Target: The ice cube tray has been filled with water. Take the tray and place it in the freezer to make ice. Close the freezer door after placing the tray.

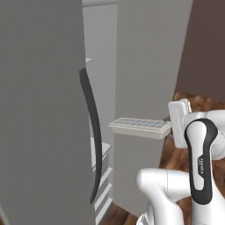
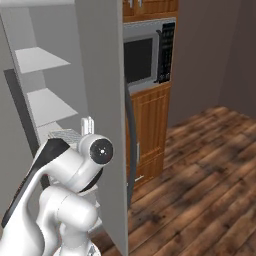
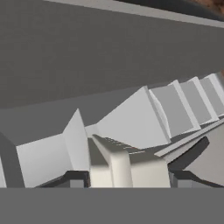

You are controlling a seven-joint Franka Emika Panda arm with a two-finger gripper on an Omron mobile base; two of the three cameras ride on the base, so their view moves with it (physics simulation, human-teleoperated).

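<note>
Indoors, wooden floor [image 2: 200, 170] spreads clear right of the freezer [image 2: 45, 95]; the gripper [image 3: 129, 177] holds the ice cube tray [image 1: 139, 126] level before its white shelves, beside the freezer door [image 1: 41, 110], which stands open.

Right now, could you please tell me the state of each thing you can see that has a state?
ice cube tray: held level in the air at one end, not yet on a shelf.
gripper: shut on the ice cube tray.
freezer door: open.
freezer: open, white shelves showing.
microwave: door closed.
</note>
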